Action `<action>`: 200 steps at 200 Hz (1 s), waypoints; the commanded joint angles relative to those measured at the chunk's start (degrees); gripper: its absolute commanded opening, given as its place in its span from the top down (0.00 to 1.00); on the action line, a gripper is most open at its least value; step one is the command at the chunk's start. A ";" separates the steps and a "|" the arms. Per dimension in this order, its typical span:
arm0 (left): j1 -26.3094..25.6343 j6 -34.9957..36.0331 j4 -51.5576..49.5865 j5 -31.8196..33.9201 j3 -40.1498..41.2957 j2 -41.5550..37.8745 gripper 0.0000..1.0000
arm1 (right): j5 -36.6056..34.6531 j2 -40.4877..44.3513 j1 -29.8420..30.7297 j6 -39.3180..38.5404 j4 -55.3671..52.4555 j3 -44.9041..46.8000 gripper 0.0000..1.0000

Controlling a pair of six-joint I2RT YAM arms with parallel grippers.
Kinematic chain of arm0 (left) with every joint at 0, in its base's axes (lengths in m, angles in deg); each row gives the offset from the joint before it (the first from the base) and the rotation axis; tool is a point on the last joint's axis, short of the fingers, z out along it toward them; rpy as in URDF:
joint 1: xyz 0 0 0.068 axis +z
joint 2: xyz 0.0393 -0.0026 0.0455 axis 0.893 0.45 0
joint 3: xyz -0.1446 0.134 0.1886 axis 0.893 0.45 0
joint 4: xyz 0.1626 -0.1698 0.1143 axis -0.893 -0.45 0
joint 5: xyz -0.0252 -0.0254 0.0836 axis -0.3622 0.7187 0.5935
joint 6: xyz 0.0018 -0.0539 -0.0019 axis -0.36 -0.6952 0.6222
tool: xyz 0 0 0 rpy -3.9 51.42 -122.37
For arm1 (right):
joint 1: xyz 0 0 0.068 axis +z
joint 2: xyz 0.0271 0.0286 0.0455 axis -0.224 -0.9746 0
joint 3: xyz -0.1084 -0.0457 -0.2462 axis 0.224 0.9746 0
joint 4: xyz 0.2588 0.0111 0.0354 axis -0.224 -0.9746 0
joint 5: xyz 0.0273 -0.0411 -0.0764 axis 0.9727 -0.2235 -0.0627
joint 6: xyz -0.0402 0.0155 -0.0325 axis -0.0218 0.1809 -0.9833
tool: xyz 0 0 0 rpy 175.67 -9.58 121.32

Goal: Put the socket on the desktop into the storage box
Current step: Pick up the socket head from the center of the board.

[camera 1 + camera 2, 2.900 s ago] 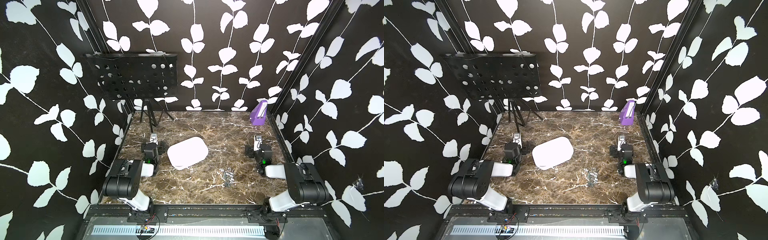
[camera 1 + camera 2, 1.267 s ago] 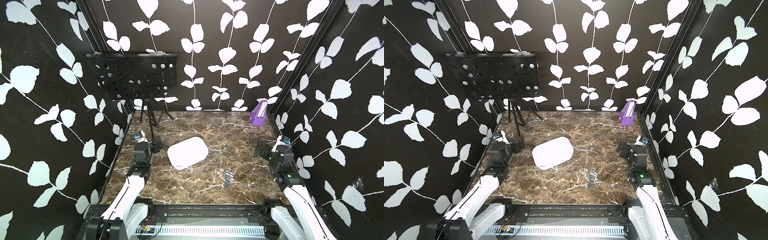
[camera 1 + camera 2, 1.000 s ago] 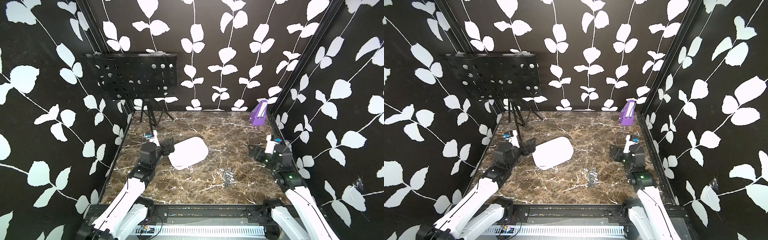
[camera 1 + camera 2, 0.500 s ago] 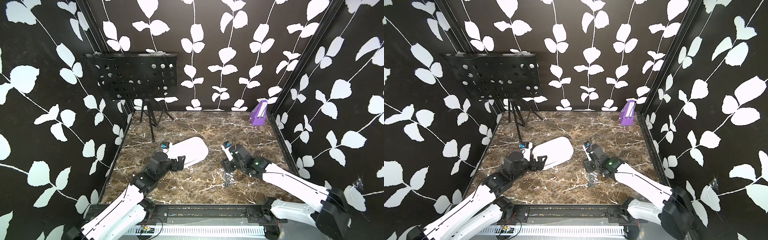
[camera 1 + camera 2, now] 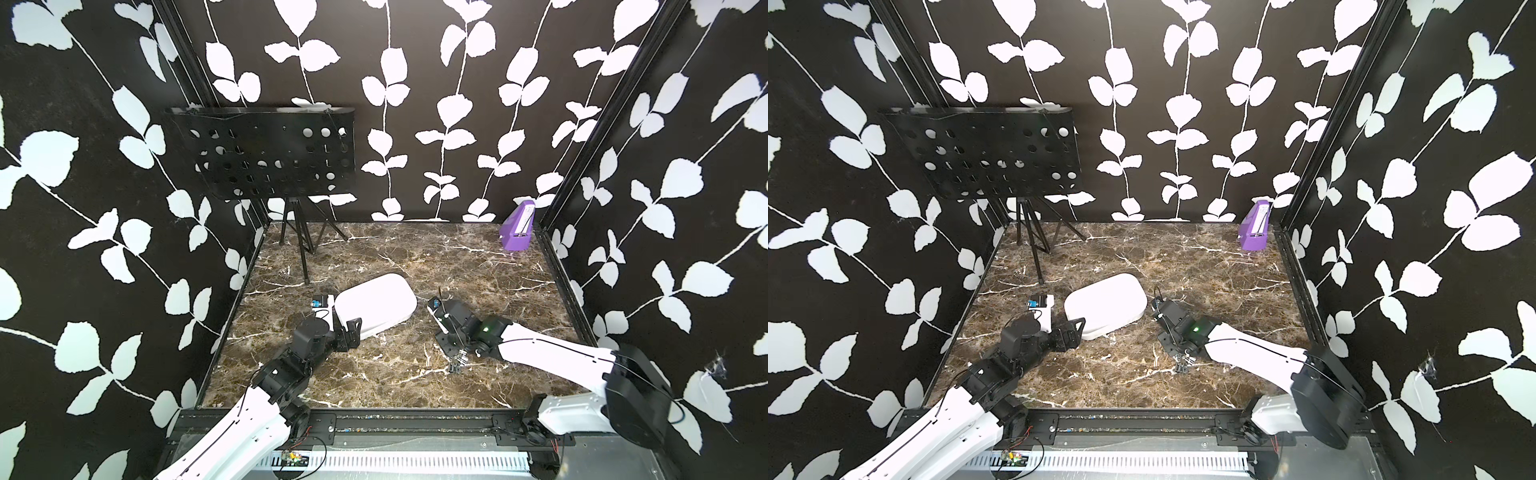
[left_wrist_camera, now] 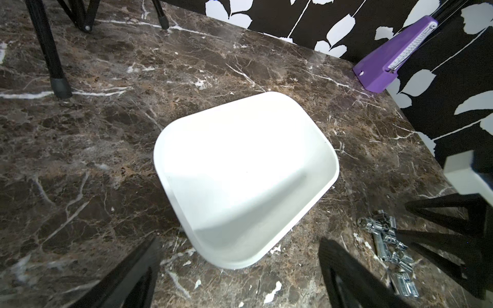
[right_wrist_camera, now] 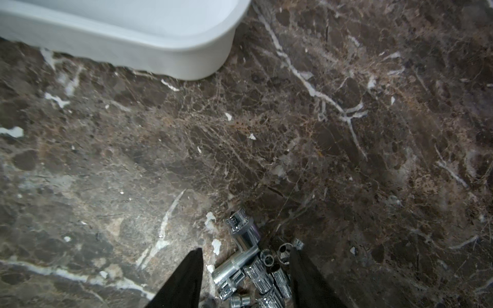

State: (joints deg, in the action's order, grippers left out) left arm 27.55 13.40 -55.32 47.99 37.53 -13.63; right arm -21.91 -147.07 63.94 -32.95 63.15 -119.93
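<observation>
Several sockets (image 7: 256, 269) are straddled by the right gripper (image 7: 245, 250), its jaws set half apart; contact cannot be told. Near it lies the box (image 7: 160, 48), at whose corner the left gripper (image 6: 239, 240) is held wide open.

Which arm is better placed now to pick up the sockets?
Right. The right fingers straddle the sockets; the left fingers stand open by the box, away from them.

Parted right claw (image 7: 245, 250) straddles sockets (image 7: 244, 232); storage box (image 7: 186, 61) well apart
</observation>
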 commanded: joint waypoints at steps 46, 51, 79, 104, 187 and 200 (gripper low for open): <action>-0.20 0.11 3.32 -0.42 0.39 1.92 0.08 | -0.17 -2.69 0.94 -1.62 -0.71 -1.53 0.53; -0.24 0.26 3.25 -0.38 0.27 2.25 0.08 | -0.15 -2.71 0.94 -1.74 -0.69 -1.45 0.55; -0.24 0.37 3.18 -0.20 -0.18 3.01 0.08 | 0.83 -2.72 0.94 -2.11 -1.00 -1.49 0.55; -0.20 0.39 2.97 0.18 -0.05 2.35 0.08 | 0.87 -3.32 0.98 -2.29 -1.62 -1.79 0.54; -0.24 0.01 2.72 1.64 0.80 0.16 0.08 | -0.68 -6.92 0.94 -2.38 -2.34 -3.00 0.55; -0.24 -0.08 2.91 1.49 0.91 0.27 0.07 | -0.79 -7.62 0.98 -2.44 -2.38 -3.21 0.55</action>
State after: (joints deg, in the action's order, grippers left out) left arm 27.55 13.37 -53.70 48.85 37.73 -13.42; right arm -21.51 -153.39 64.56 -34.91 61.71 -120.30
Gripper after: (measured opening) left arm 0.923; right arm 0.453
